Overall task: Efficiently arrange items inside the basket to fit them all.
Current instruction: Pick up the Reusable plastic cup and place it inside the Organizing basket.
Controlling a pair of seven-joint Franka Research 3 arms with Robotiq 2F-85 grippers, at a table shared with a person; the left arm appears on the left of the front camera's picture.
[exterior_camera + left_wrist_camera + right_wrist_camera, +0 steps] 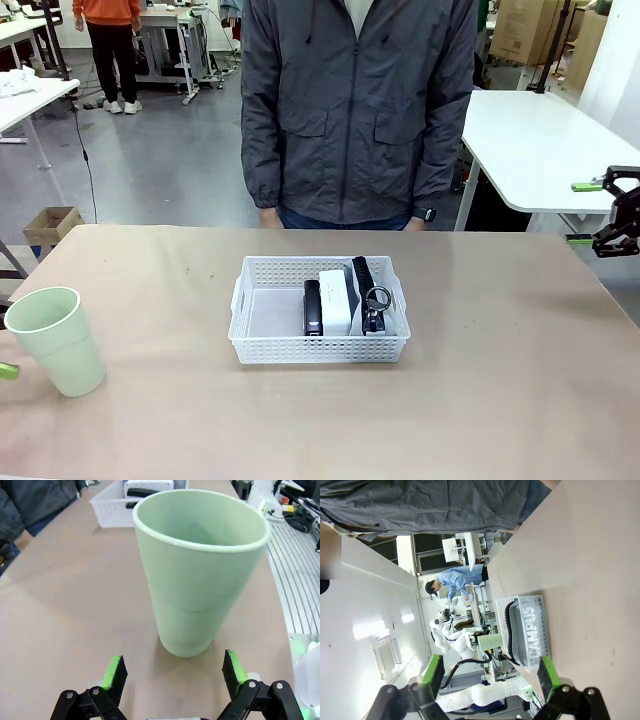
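The white lattice basket sits mid-table. Packed along its right half are a black stapler, a white boxy block and a grey zip pouch stood on edge, its ring pull on top. The left half of the basket floor is bare. A pale green cup stands upright at the table's left. My left gripper is open just left of the cup, pads either side and apart from it. My right gripper hangs open off the table's right edge, aimed at the basket.
A person in a grey jacket stands at the far edge, hands at their sides. Bare tabletop surrounds the basket on all sides. In the left wrist view the basket lies beyond the cup.
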